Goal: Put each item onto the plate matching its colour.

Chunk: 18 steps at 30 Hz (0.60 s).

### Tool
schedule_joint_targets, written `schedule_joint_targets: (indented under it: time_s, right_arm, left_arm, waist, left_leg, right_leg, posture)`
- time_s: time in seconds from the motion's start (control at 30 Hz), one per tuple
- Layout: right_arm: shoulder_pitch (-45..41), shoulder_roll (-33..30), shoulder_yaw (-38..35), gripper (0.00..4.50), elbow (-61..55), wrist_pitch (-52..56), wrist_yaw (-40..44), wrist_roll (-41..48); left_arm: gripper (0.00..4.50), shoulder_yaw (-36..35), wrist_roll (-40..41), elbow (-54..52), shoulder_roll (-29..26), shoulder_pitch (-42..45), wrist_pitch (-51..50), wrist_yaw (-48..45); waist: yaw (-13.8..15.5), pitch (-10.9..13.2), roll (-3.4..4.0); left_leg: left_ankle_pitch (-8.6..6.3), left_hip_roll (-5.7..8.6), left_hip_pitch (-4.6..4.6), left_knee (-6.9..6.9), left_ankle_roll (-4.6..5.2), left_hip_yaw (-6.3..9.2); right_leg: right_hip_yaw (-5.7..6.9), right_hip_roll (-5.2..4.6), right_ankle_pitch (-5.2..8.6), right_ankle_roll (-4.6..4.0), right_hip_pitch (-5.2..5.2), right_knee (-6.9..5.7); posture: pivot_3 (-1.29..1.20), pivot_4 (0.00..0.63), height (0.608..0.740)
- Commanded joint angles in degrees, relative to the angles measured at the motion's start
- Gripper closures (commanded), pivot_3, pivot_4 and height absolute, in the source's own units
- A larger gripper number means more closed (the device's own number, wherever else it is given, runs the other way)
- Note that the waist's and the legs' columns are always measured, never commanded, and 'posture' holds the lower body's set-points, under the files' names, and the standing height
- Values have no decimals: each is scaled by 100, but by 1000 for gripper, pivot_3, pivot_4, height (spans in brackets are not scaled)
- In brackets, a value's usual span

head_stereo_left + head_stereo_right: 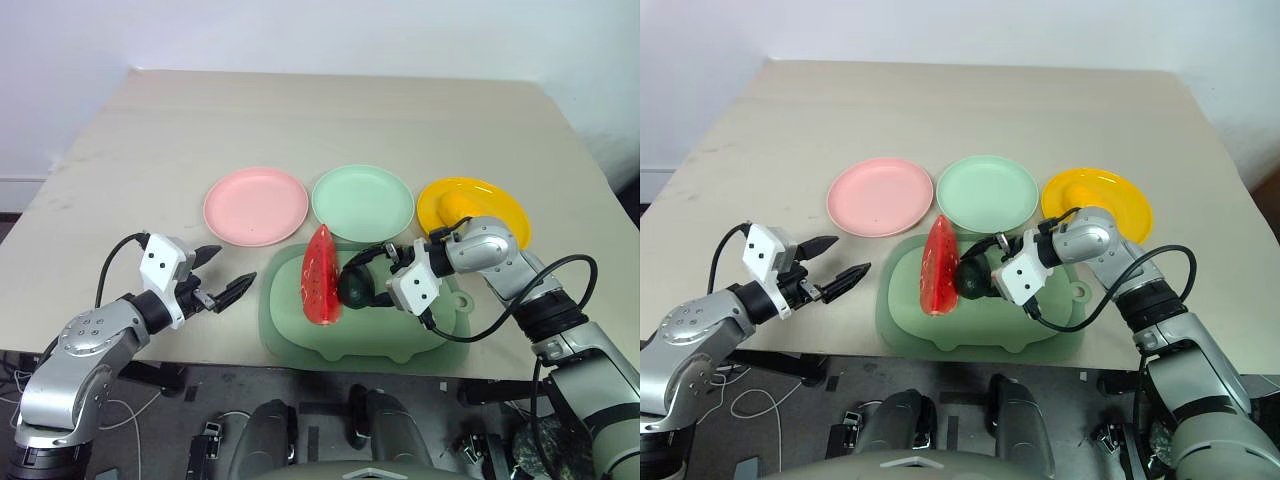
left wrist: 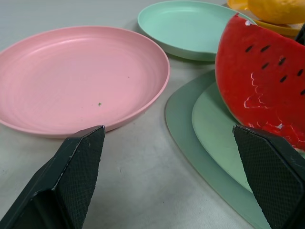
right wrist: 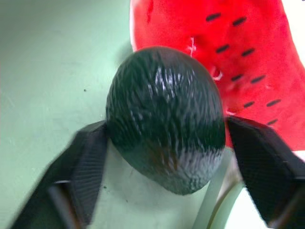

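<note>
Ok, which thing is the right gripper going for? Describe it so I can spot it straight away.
Find the large green mat at the table's near edge, in front of the three plates. On it, beside the tall red watermelon wedge, sits the avocado, between the right gripper fingers. It is small, rounded and very dark green with a wrinkled skin.

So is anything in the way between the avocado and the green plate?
Nothing visible is. The avocado sits on the green mat between the right gripper's fingers, beside the watermelon wedge. The green plate lies just past the mat's far edge, bare.
</note>
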State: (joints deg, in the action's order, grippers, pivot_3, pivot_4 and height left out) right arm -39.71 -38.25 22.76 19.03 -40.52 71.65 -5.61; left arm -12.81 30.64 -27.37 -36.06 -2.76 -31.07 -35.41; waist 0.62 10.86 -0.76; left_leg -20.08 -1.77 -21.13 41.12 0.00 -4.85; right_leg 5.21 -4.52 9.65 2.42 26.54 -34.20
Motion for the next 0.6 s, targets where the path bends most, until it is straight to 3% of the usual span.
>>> schedule_joint_targets:
  time_s: [0.03,0.27,0.6]
  right_arm:
    - [-91,-83,-225,1407,-85,-123,-180,154]
    - [-300,-284,-690,1407,3,544,-352,487]
    - [-1962,389,-345,1407,2780,183,-2068,-1124]
  left_arm:
    - [0,-133,48,-253,-11,-38,46,27]
    - [0,-133,59,-263,-31,-97,38,22]
    - [0,-257,492,-700,-2,198,-409,383]
  waist:
    - [0,0,0]
    - [1,0,1]
    - [-89,2,3]
  left_leg:
    - [0,0,0,0,0,0]
    - [-3,-1,0,0,5,0]
    - [5,0,-1,-5,-8,1]
  right_leg:
    - [0,0,0,0,0,0]
    - [0,0,0,0,0,0]
    - [-1,4,-1,-3,3,-3]
  posture:
    - [0,150,740]
    - [0,150,740]
    - [0,150,740]
